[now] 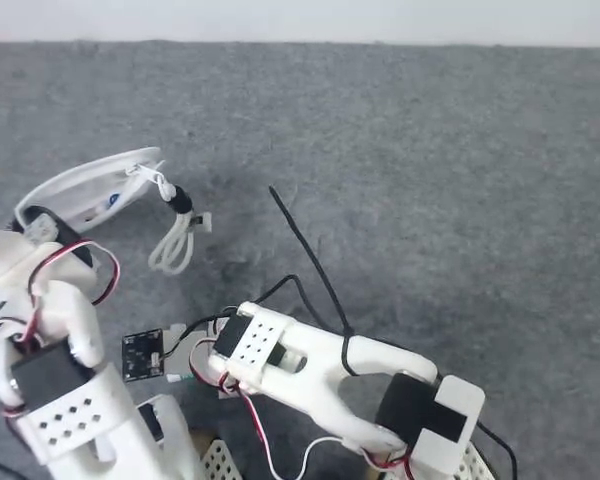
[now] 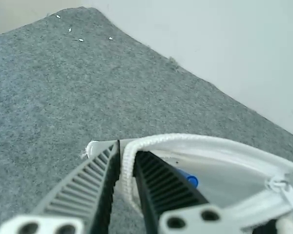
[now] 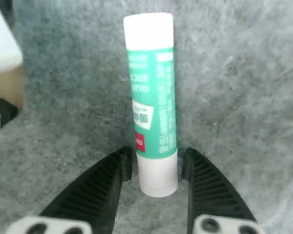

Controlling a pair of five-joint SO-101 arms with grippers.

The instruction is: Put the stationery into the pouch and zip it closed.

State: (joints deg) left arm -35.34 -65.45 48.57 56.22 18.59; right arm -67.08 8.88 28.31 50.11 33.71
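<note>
Right gripper [image 3: 156,158] part open around glue stick [image 3: 151,92] — left gripper [image 2: 126,155] pinches pouch [image 2: 210,145] rim; grey felt table [image 1: 460,150], pale wall [image 1: 380,20].

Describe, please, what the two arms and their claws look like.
The left arm and right arm are white shells with hole-grid plates, black motors and red, white and black wires. The left claw and right claw are dark and ribbed, on pale bases with screw holes.
</note>
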